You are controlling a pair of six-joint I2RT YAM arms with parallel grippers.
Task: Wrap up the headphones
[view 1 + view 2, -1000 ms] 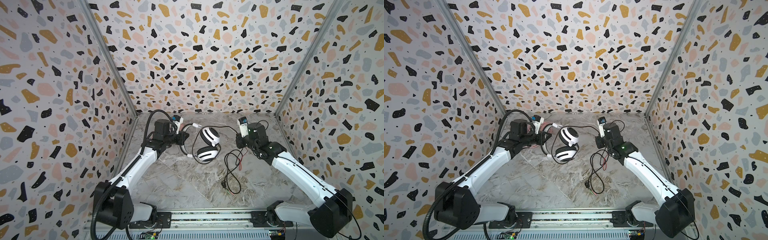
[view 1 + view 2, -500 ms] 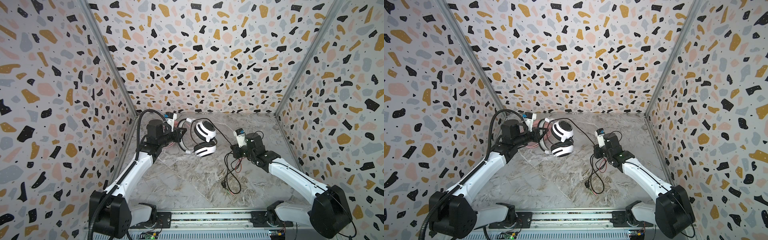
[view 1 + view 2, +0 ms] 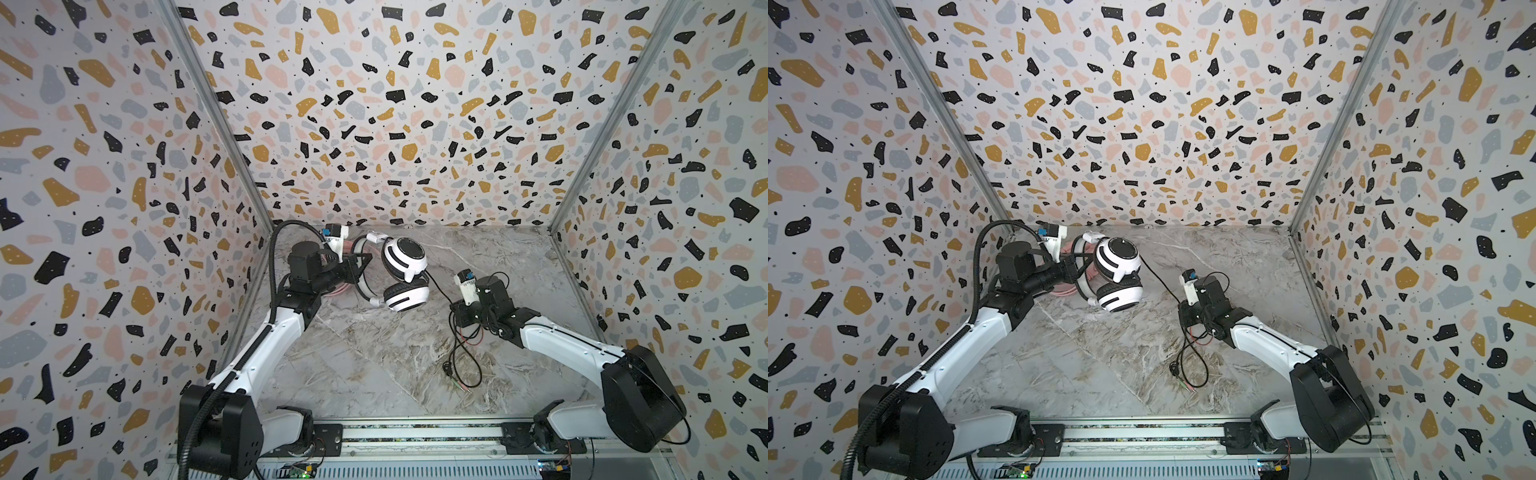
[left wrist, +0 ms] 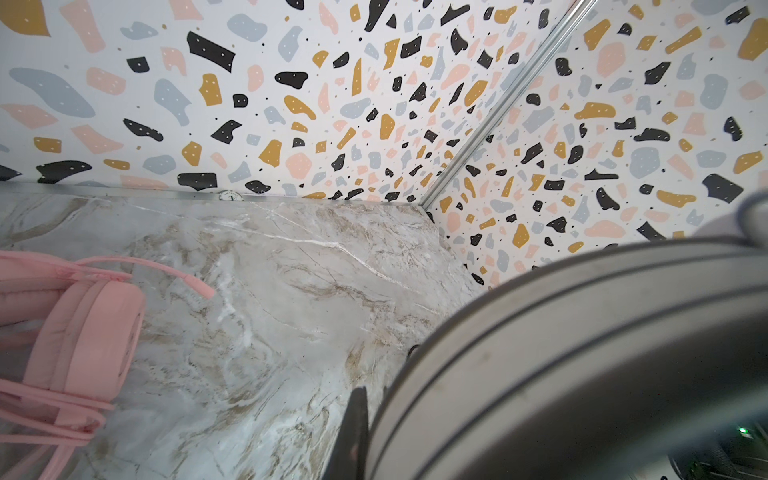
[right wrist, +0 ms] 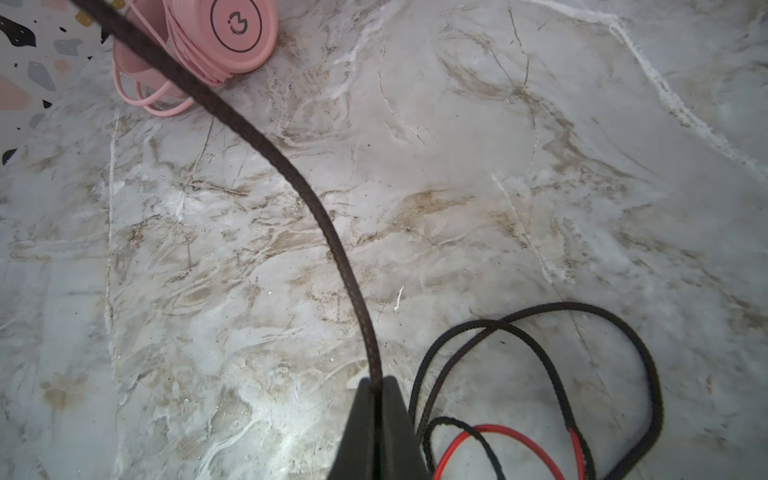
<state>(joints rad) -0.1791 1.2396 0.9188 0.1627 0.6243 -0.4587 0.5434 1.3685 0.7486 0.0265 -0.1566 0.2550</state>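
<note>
Back toward the pink headset (image 4: pixel 89 332) goes the striped headset (image 3: pixel 405 259), swung there by the left gripper (image 3: pixel 362 262) over the last second, while the right gripper (image 5: pixel 376 384) has dropped lower and away from it! Left jaws are clamped on the striped headset's band end. It hangs partly over the pink one, cup-to-cup axis running front to back, cups toward the right arm. Right jaws pinch the black cable (image 5: pixel 332 232), which stretches toward the pink headset. Its slack loops lie farther out on the marble table (image 3: pixel 374 365).
</note>
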